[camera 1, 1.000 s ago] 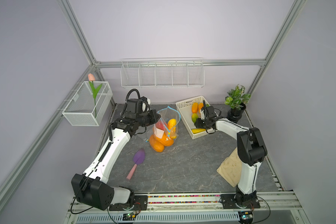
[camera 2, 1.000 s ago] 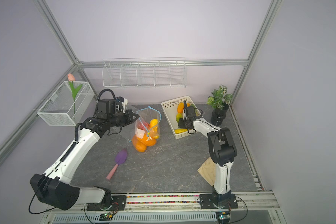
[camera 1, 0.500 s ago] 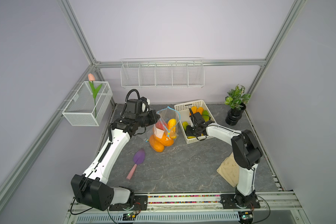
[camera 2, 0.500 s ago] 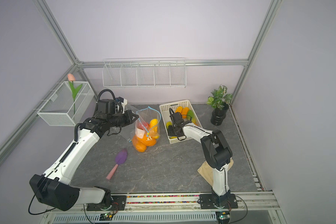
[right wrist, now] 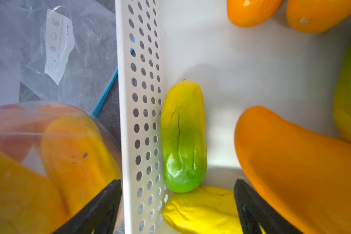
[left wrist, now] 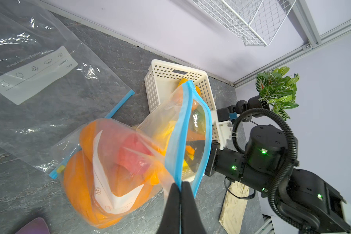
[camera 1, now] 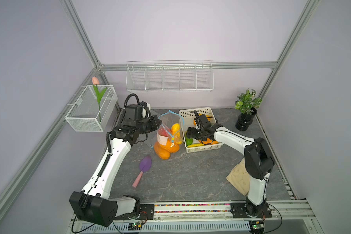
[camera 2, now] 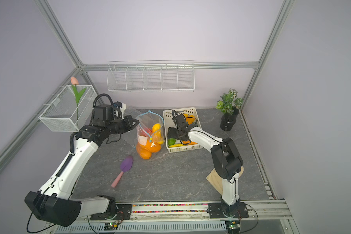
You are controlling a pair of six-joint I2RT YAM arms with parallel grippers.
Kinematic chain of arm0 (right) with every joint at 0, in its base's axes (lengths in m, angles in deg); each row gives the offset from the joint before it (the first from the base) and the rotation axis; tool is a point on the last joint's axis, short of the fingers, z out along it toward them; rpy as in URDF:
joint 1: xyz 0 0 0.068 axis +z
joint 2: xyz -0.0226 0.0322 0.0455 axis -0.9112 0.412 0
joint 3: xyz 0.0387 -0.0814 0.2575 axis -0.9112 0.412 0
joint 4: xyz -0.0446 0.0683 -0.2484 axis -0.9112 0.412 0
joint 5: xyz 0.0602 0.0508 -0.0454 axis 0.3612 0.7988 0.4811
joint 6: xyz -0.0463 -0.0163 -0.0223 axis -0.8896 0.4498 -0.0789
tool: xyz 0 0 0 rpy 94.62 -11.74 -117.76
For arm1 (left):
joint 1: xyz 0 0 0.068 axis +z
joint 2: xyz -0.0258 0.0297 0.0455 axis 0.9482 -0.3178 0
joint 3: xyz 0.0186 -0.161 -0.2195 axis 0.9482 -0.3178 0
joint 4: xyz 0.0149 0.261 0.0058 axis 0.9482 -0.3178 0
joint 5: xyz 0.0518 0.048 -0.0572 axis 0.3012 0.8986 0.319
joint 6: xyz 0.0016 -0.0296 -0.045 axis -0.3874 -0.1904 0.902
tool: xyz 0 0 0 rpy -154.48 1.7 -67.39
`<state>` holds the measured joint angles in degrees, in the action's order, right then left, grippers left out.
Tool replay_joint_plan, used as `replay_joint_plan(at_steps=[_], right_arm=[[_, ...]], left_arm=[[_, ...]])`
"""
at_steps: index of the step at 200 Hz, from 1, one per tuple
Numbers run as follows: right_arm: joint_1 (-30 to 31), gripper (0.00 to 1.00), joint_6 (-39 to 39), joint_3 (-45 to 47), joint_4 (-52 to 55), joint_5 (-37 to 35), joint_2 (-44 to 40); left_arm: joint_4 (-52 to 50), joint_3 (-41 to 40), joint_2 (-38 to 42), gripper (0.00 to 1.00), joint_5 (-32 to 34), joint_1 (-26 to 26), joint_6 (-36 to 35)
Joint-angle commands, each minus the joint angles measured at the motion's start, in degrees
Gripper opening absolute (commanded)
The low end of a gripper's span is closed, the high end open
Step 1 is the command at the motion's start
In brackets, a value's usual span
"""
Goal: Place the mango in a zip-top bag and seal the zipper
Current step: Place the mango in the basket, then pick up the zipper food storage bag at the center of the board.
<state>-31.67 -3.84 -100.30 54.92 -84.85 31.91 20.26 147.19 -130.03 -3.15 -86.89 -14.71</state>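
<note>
Obs., left claw (left wrist: pixel 179 183): pressed together, pinching the blue zipper rim (left wrist: pixel 182 129) of the zip-top bag (camera 1: pixel 170 129). The rim is held up and the mouth gapes. The bag stands on the worktop (camera 1: pixel 180 178); orange, yellow and red fruit show through the film.

Obs., right claw (right wrist: pixel 176 182): spread wide, nothing between its pads. It hangs over the white perforated basket (right wrist: pixel 142 101), straddling the basket wall that faces the bag. One jaw is on the bag side, the other inside the basket.

Target (judged): green-yellow mango (right wrist: pixel 182 137), in the basket, straight ahead of the right claw and within the span of its jaws.
- It lies along the inner face of the wall, just beside it or touching; I cannot tell which.
- Its long axis points away from the claw, green end nearest, so closing would take it across its short width.
- A yellow mango (right wrist: pixel 201 210) sits closer in, against the green end. A large orange mango (right wrist: pixel 292 162) crowds the inner jaw.

Note: the right arm is nearer; the left is occupied with the bag. The wall stands between the outer jaw and the fruit, so the claw likely needs to shift toward its inner jaw before descending.
</note>
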Motion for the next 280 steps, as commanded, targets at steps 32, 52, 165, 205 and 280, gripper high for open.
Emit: replay_joint_plan(at_steps=[32,52,165,205,280], right_arm=[[-3.42,0.95,-9.21,10.86,-7.74,5.84,-18.22],[-3.46,0.95,-11.9,14.57,-9.0,8.14,-22.65],[-1.95,0.96,-12.01,20.1,-17.75,18.33,-26.18],[1.84,1.0,-14.46,19.22,-22.35,21.1,-25.4],[9.5,0.97,-18.36,14.48,-21.06,19.2,-19.99]], left_arm=[[0.26,0.74,1.5,0.0,-1.87,0.66,-0.17],[1.91,0.19,1.95,0.0,-2.85,0.66,1.39],[10.92,-1.06,4.91,0.0,-3.21,-2.7,11.01],[13.56,-2.16,3.37,0.0,-4.92,-3.75,12.2],[15.25,-5.57,2.74,0.0,0.43,-3.9,16.18]])
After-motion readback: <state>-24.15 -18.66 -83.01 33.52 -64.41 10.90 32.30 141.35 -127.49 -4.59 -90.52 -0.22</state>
